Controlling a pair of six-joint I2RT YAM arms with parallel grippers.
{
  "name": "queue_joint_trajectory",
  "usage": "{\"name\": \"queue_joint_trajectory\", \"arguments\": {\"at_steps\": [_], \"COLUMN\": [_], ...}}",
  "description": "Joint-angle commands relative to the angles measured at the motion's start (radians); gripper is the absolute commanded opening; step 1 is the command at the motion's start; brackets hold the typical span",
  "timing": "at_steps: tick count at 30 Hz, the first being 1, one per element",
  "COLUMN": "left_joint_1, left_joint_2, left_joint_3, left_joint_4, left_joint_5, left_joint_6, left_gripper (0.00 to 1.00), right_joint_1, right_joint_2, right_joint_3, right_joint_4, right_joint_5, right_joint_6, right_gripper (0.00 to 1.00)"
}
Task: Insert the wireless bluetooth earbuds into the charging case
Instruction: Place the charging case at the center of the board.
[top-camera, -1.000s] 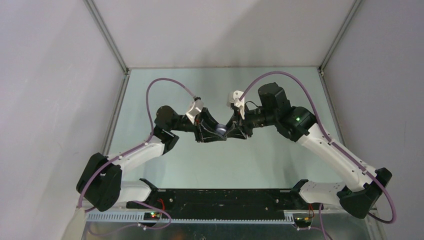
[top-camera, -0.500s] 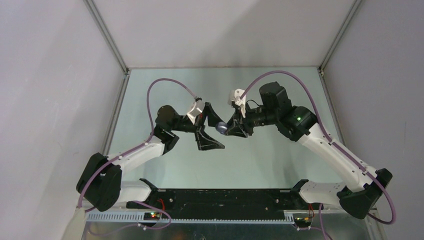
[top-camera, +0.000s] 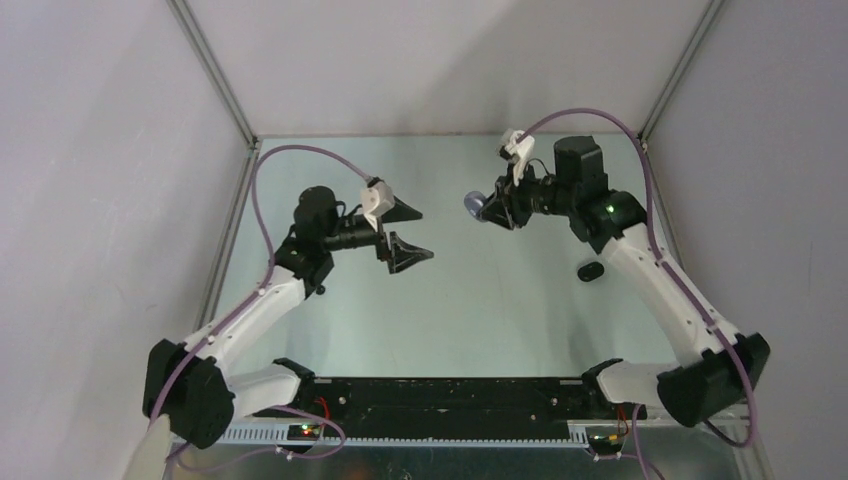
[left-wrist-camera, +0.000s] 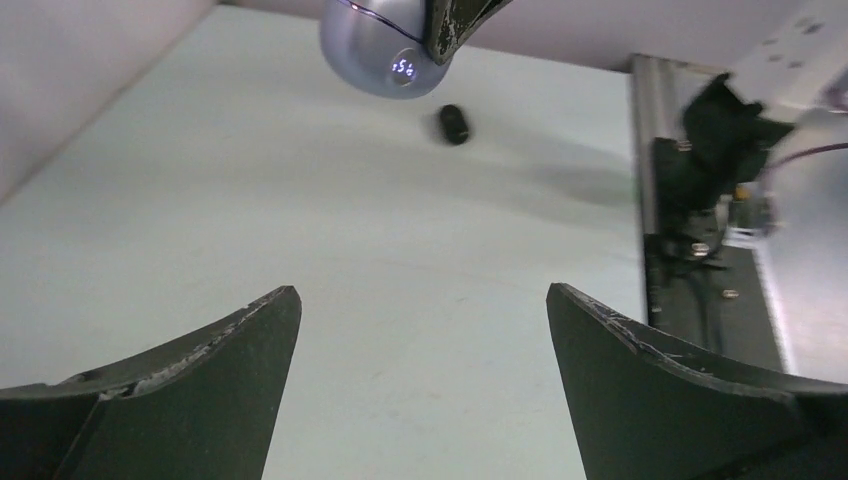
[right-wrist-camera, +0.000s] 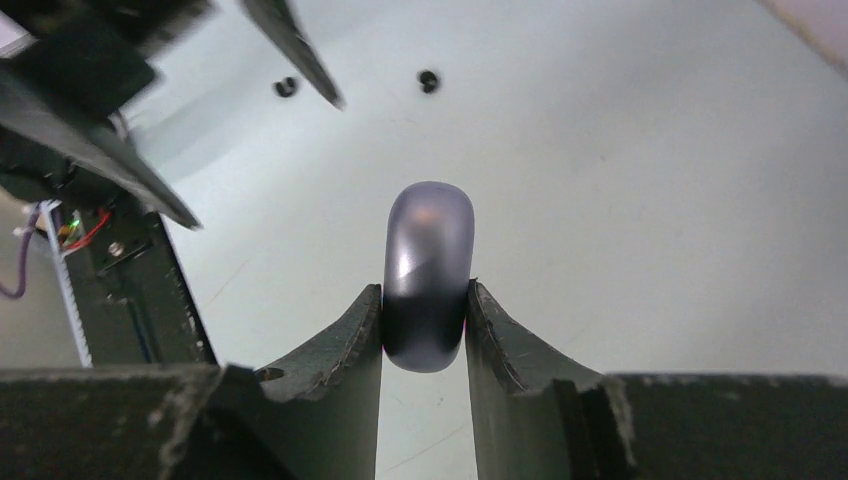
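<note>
— On the table, past the left gripper, lie two tiny black earbuds, as I judge them.
— Which arm is nearer?
— The left one; its jaws stand wide, empty. The right gripper, farther off, clamps the purple case.

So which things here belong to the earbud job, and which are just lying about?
Job: glossy pale purple oval case in right end effector; two tiny black rounded earbuds.
Lying about: matte black oval thing; the rig's purple cables.
</note>
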Motion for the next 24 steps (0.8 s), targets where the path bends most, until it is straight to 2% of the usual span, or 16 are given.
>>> {"name": "queue_joint_trajectory", "arguments": {"at_steps": [1, 8, 13, 18, 21, 24], "left_joint_1": [0.081, 0.344, 0.547, 0.602, 0.603, 0.604], "left_joint_2": [-0.09, -0.183, -0.208, -0.24, -0.266, -0.296], "left_joint_3": [0.067, 0.078, 0.028, -0.061, -0.147, -0.185], "left_joint_4": [-0.131, -0.181, -0.185, -0.195, -0.115, -0.122], "left_joint_5": [-0.168, -0.199, -0.129, -0.172, -0.241, -0.276], "left_joint_6": [0.15, 0.221, 0.206, 0.23, 0.187, 0.211], "left_gripper": [0.99, 0.99, 0.99, 0.99, 0.99, 0.99], "right_joint_1": [-0.082, -0.198, -0.23, -0.231, -0.221, -0.205], "right_joint_2": [0.134, 0.436, 0.712, 0.914, 0.976, 1.015], "right_joint_3": [0.069, 0.251, 0.45, 0.639, 0.698, 0.716], "right_joint_4": [0.039, -0.109, -0.371, -0.597, -0.693, -0.761], "right_joint_5": [0.032, -0.007, -0.03, 0.001, 0.021, 0.067], "right_joint_6": [0.088, 0.108, -0.068, -0.29, -0.408, -0.522], "right_gripper": [0.08, 0.07, 0.06, 0.06, 0.07, 0.08]}}
